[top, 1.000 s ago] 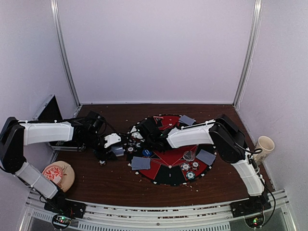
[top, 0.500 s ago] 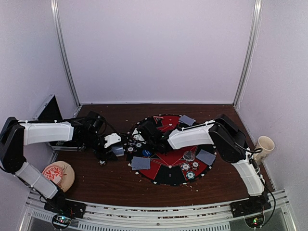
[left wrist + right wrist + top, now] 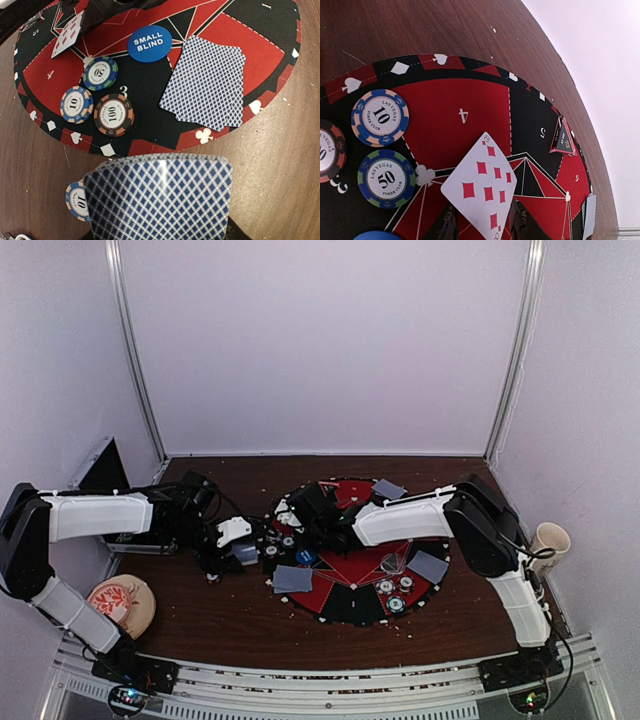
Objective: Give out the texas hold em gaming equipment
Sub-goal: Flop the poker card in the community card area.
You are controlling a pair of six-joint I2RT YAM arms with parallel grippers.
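Top external shows me the brown wooden surface (image 3: 230, 620) carrying the round red-and-black mat (image 3: 350, 605). My left claw (image 3: 240, 550), just off the mat's left edge, looks clamped on a stack of blue-diamond-backed playing cards (image 3: 157, 197), though the stack hides its fingers. My right claw (image 3: 482, 227) stands apart around a corner of a face-up eight of diamonds (image 3: 481, 187) over the mat. Near that card lie a blue-edged 10 chip (image 3: 380, 117) and a green-edged 50 chip (image 3: 386, 179).

near cards (image 3: 160, 200): blurred, cut off below | blue disc (image 3: 377, 235): perhaps button, mostly cropped
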